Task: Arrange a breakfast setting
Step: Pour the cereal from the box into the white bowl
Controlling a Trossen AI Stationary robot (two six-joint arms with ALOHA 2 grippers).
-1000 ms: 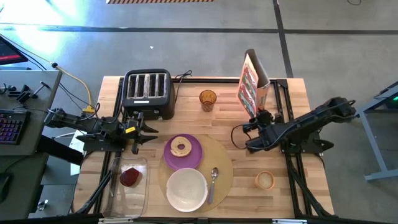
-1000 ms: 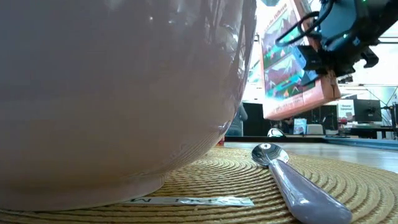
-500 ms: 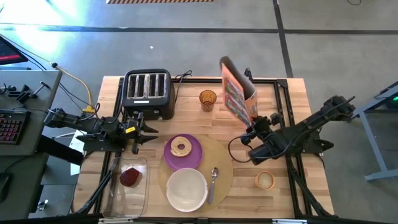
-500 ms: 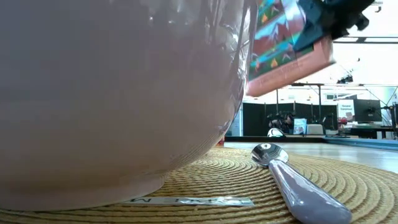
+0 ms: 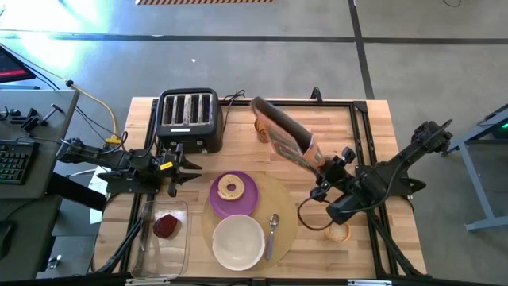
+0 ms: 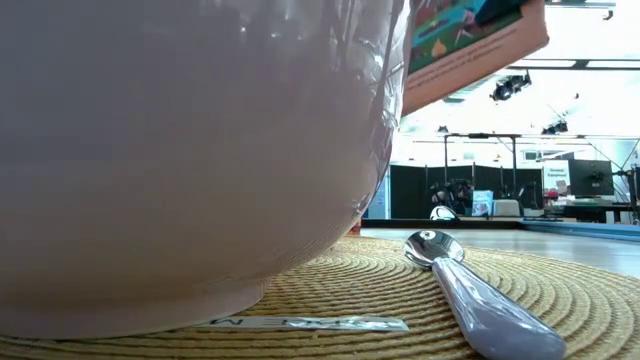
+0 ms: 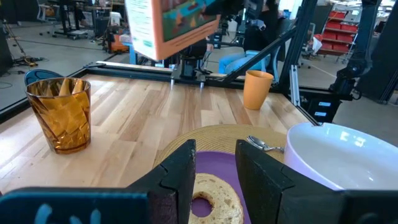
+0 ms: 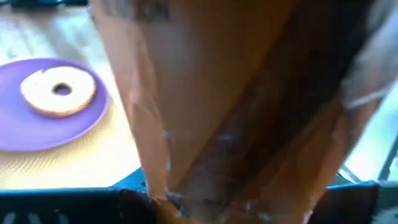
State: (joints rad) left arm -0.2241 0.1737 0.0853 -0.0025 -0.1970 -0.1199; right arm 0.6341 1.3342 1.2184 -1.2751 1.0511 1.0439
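Observation:
My right gripper [image 5: 321,162] is shut on an orange cereal box [image 5: 282,133], held tilted above the table's far middle; the box also shows in the low view [image 6: 470,40] and the left wrist view [image 7: 171,25]. A white bowl [image 5: 238,241] and a metal spoon [image 5: 271,232] lie on the round tan placemat [image 5: 282,199]. A bagel ring [image 5: 231,187] lies on the purple plate [image 5: 246,199]. A dark red food piece [image 5: 167,226] lies in a clear container. My left gripper [image 5: 187,166] is open and empty, left of the plate. No cereal shows. My right gripper pinches the cereal box at its lower end [image 5: 313,153], coming from the table's right side. The box is lifted clear and slants, its free end [image 5: 258,104] toward the table's far left. In the right wrist view the box [image 8: 249,93] hides the fingers.
A black toaster [image 5: 189,117] stands at the far left. An amber glass [image 5: 263,129] stands at the far middle, partly under the box. A small orange cup [image 5: 338,231] stands near the right arm. The clear container [image 5: 178,246] sits at the near left.
My right gripper has gone toward the table's near edge and has tipped the cereal box. The box stood nearly upright at the far right. It now slants over, its free end swung toward the table's left, past the amber glass. In the low view it has risen.

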